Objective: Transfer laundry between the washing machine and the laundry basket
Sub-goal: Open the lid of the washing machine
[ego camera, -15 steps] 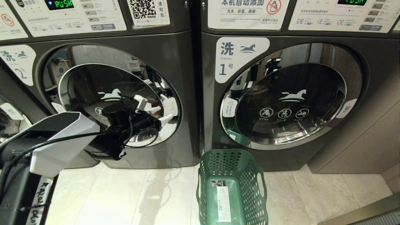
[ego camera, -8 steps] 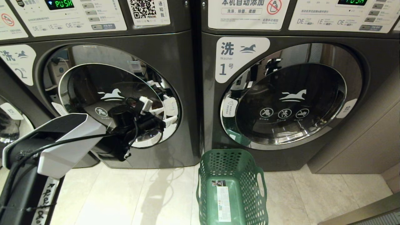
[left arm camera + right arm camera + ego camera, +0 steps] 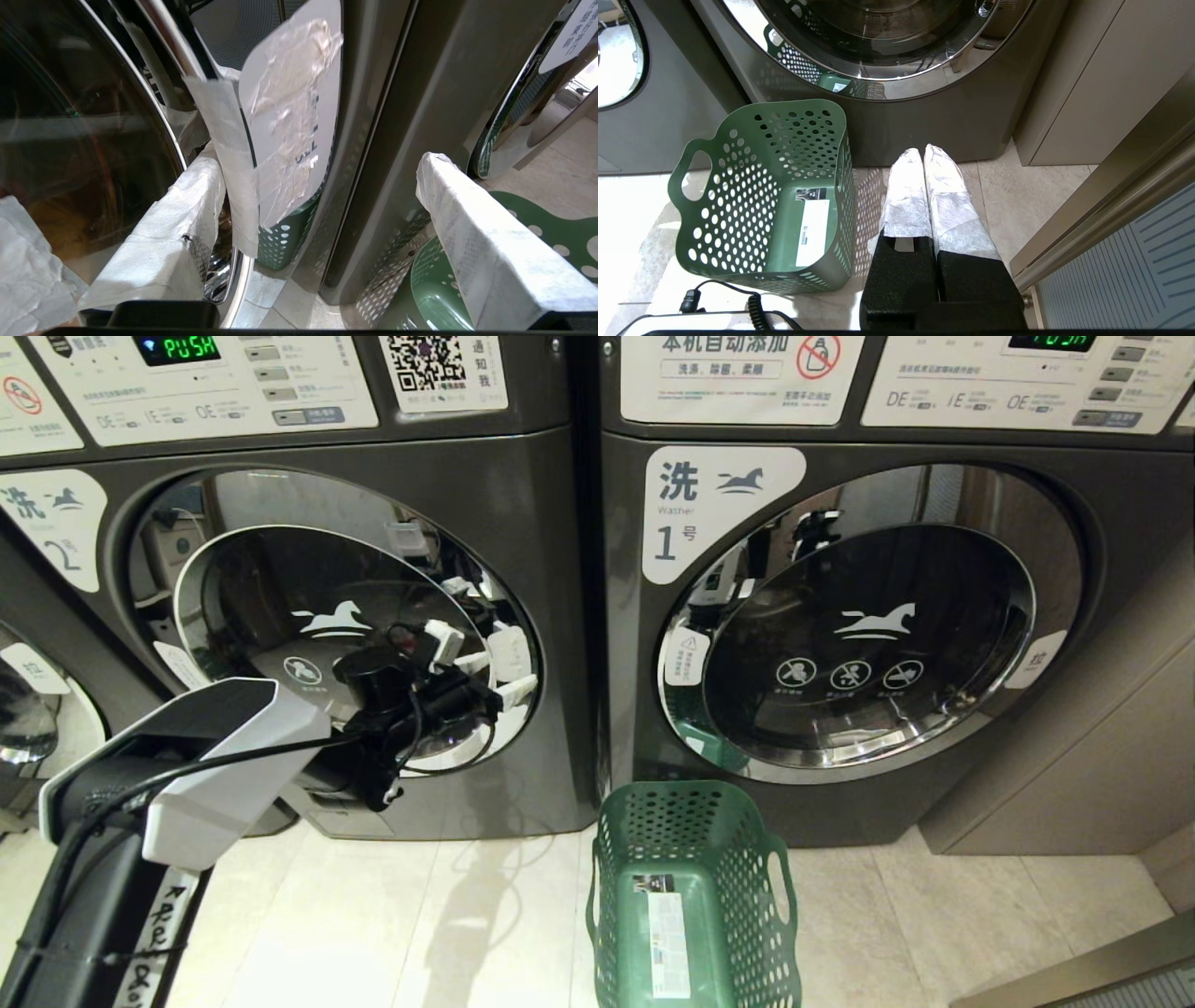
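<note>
Washing machine label "2", display "PUSH" — neighbour machine label "1".

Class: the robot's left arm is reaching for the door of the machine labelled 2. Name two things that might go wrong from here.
1. The open left gripper sits at the taped edge of the dark grey washing machine's chrome-rimmed glass door; its wrapped fingers may slip off.
2. The green perforated plastic laundry basket stands before the neighbouring machine, so garments pulled out may drop on the floor.
</note>
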Motion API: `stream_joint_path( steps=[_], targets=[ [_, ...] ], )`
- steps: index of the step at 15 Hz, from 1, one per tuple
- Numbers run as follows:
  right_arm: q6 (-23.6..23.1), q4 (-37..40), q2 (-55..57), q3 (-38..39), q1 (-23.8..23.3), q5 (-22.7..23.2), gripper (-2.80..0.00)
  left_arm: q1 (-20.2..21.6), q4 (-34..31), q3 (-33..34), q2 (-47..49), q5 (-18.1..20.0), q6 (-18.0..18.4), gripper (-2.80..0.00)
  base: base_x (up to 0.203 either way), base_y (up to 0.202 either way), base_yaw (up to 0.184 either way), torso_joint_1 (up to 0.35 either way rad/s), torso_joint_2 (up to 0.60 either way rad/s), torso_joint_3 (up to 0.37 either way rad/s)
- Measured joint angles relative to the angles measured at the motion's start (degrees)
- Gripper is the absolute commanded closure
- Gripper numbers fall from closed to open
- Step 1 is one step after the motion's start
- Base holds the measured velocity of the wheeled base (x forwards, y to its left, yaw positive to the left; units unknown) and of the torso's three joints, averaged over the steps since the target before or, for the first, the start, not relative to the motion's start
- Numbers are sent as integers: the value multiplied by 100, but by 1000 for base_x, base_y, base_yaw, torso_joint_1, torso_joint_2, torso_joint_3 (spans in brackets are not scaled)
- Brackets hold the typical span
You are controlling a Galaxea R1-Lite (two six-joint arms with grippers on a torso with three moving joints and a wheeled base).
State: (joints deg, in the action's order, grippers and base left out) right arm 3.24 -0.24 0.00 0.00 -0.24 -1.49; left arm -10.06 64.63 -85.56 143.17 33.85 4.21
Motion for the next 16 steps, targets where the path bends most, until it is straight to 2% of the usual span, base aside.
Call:
stream_joint_path(
  steps=[2, 5, 9, 13, 16],
  targets=[
    [0, 2, 0, 0, 0, 0, 0, 15, 0, -49, 65, 124, -19, -280, 0, 0, 0, 0, 0, 0],
    [-2, 2, 0, 0, 0, 1, 0, 78, -6, -223, 207, 560, -27, -280, 0, 0, 0, 0, 0, 0],
    [0, 0, 0, 0, -2, 0, 0, 107, -14, -890, 508, 793, -124, -280, 0, 0, 0, 0, 0, 0],
    [-1, 1, 0, 0, 0, 0, 0, 100, 20, -970, 616, 856, -140, -280, 0, 0, 0, 0, 0, 0],
    [-1, 0, 0, 0, 0, 0, 0, 100, 11, -970, 618, 1143, -223, -280, 0, 0, 0, 0, 0, 0]
  ],
)
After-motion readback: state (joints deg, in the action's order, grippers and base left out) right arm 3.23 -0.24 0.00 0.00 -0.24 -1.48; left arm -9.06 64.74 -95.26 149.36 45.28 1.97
